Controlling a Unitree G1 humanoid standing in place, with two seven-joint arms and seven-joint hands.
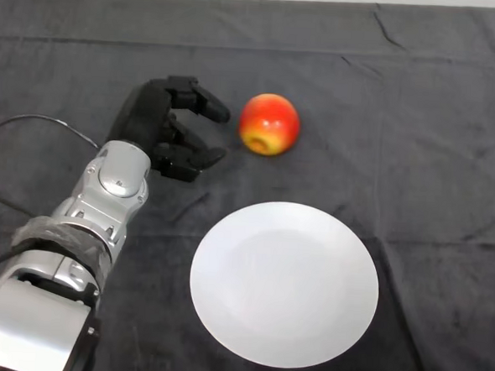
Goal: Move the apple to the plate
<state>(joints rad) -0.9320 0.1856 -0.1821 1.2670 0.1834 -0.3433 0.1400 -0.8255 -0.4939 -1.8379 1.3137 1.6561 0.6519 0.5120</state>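
head view shows a table (pixel 455 97) with a dark cloth over it. a red and yellow apple (pixel 270 124) sits on the cloth, toward the back. a white plate (pixel 284 282) lies nearer to the robot, a little to the right of the apple and apart from it. nothing is on the plate.

the left hand (pixel 163 130) is black and sits just beside the apple, on the apple's left side. its fingers (pixel 204 103) and thumb are curled and point at the apple, like a mouth just starting to open. the apple is not between them yet. there is a small gap of cloth from the tips to the apple. the hand holds nothing.

so the job looks like it has only begun. the hand is close to the apple, but the apple is not picked up and not moved. i think what is left is to slide in around the apple, close on it, lift it, carry it over to the plate and let go there.

some things are hard to see. the far side of the apple is hidden, and so is its bottom where it meets the cloth. the silver arm (pixel 103 202) is cut off at the lower left corner. the palm is mostly turned away, so i cannot tell if the hand is touching the cloth or is just above it.
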